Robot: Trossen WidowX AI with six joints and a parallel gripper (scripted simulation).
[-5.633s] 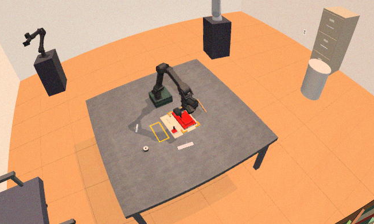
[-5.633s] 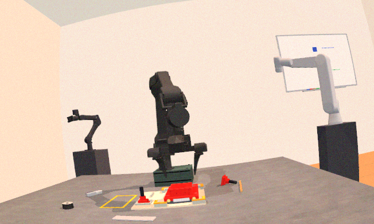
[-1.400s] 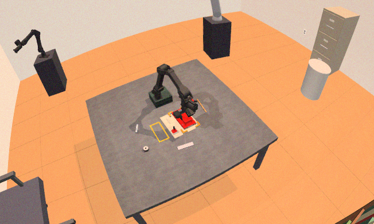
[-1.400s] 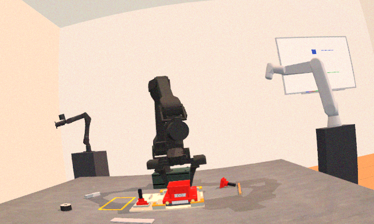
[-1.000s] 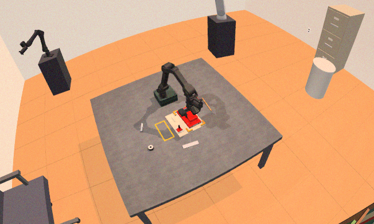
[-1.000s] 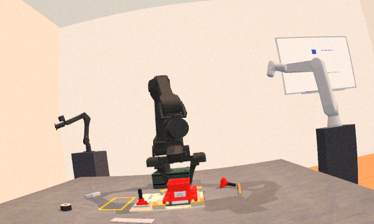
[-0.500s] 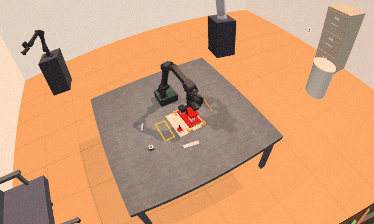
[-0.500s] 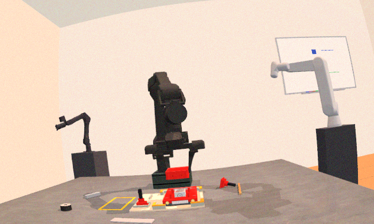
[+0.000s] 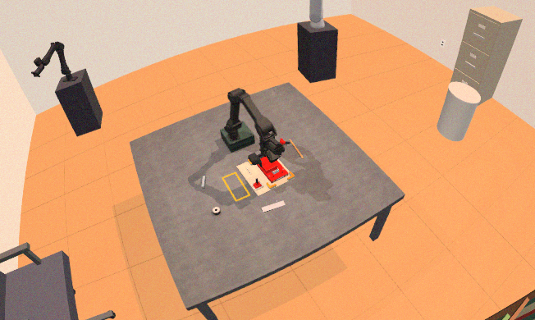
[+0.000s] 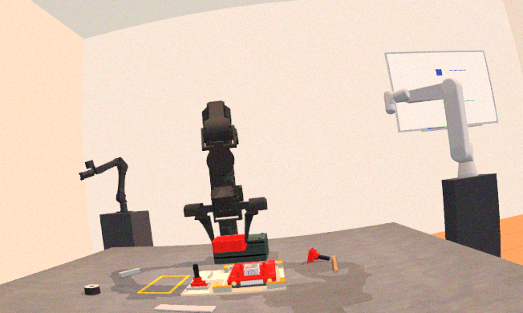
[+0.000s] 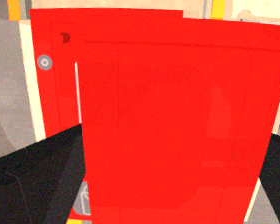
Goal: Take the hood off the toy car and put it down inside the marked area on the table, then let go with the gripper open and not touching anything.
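Observation:
My gripper (image 10: 229, 240) (image 9: 267, 157) (image 11: 172, 135) is shut on the red hood (image 10: 229, 244) (image 11: 171, 129) and holds it level in the air, a little above and behind the toy car (image 10: 253, 276) (image 9: 276, 174). In the wrist view the hood fills most of the frame between the two black fingers, with a strip of the car (image 11: 51, 63) showing to its left. The car sits on a cream baseplate (image 10: 202, 290) (image 9: 246, 169). The marked area (image 10: 148, 284) (image 9: 230, 189), a yellow rectangle outline, lies on the table left of the baseplate.
A red and black stick piece (image 10: 196, 277) (image 9: 257, 184) stands on the baseplate. A red piece with a black peg (image 10: 314, 255), an orange stick (image 10: 334, 263), a grey bar (image 10: 129, 272), a white strip (image 10: 184, 308) and a black ring (image 10: 91, 289) lie around. The arm's green base (image 10: 261, 245) stands behind.

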